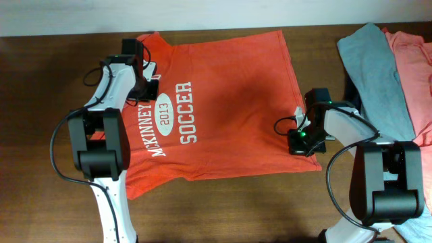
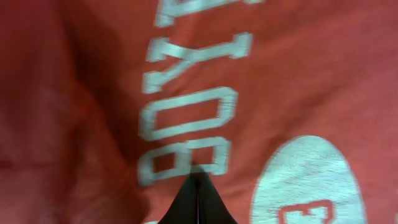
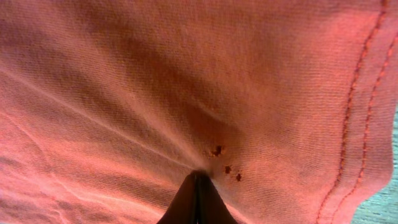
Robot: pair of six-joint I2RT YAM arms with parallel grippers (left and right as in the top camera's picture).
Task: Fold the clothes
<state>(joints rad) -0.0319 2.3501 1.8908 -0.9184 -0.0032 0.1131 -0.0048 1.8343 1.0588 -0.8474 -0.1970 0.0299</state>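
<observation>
Closed fingertips are being pinched onto the orange-red T-shirt [image 1: 229, 101] near two opposite ends.

The left gripper [image 2: 198, 179] is being kept fully closed on cloth just below the BOYD lettering [image 2: 186, 134], with the white oval [image 2: 308, 180] to the right of its fingers. The right gripper [image 3: 198, 179] is being kept closed on a pucker of the same shirt, with dark spots [image 3: 227, 163] just ahead of its fingers and the hem stitching [image 3: 348, 112] off to their right. These paired holds are judged to be for smoothing the cloth flat. The shirt is lying spread, print up, on the table [image 1: 40, 88]. How much cloth is being caught is being hidden by the fingers themselves. One sleeve is being covered by the left arm. The grey T-shirt [image 1: 374, 74] and salmon-pink T-shirt [image 1: 415, 74], well to the right of the right fingers, are being cut off by the frame.
</observation>
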